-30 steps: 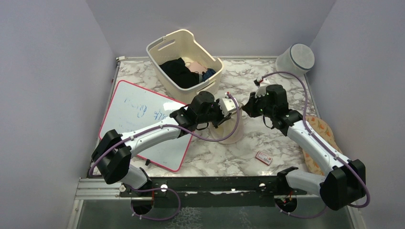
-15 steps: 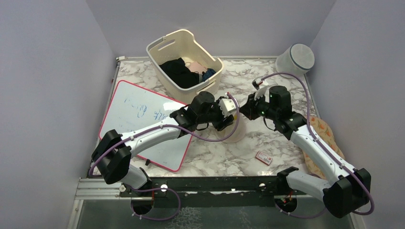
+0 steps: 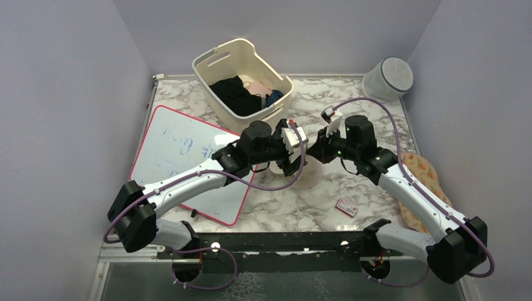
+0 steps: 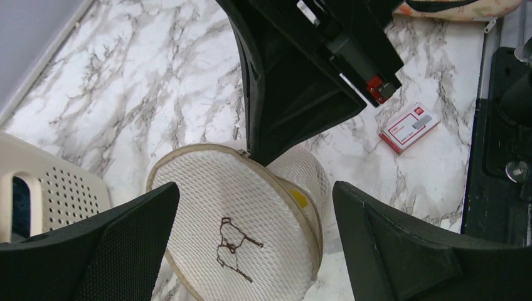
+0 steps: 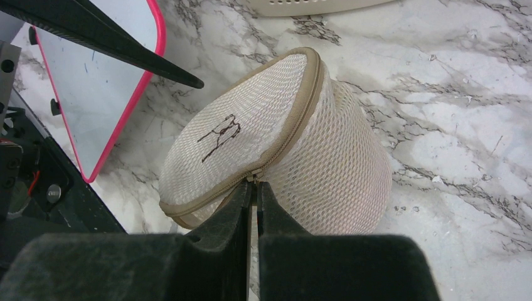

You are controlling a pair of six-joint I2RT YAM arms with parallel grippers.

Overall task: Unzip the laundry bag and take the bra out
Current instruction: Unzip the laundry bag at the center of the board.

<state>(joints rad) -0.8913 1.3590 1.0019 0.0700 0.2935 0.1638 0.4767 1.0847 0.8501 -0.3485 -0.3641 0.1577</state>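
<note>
overhead, left fingers point(image 4: 389, 244) spread wide; right fingers point(image 5: 241, 213) pinched shut on the laundry bag point(image 5: 339, 150) zipper point(image 5: 295, 119).

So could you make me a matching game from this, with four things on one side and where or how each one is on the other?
1. left hand
2. right hand
3. basket
4. whiteboard

a. holds dark clothes
b. pinched shut on the zip of the laundry bag
c. lying flat, pink-edged
d. open above the laundry bag

Pairs: 1-d, 2-b, 3-a, 4-c
</note>
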